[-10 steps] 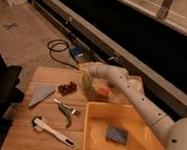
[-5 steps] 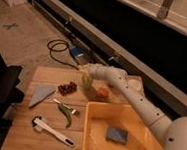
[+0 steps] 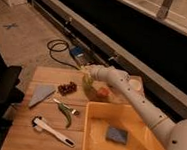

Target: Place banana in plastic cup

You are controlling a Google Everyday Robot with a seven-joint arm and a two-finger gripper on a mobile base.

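At far side of wooden table (image 3: 39, 142), gripper (image 3: 88, 73) hovering over plastic cup (image 3: 89, 88), beside orange fruit (image 3: 102, 92). Banana (image 3: 84, 68) seemingly at gripper tip; grip unclear. Advice: centre banana above rim, lower gently, avoid tipping cup.

I can read no text, label or number anywhere, with my claw (image 3: 88, 75) above the worktop (image 3: 46, 77).

Gripper (image 3: 88, 75) over plastic cup (image 3: 89, 87) at table (image 3: 39, 146) centre, grapes (image 3: 67, 88) left, tub (image 3: 125, 138) front-right, pepper (image 3: 66, 112) and utensil (image 3: 52, 132) front-left.
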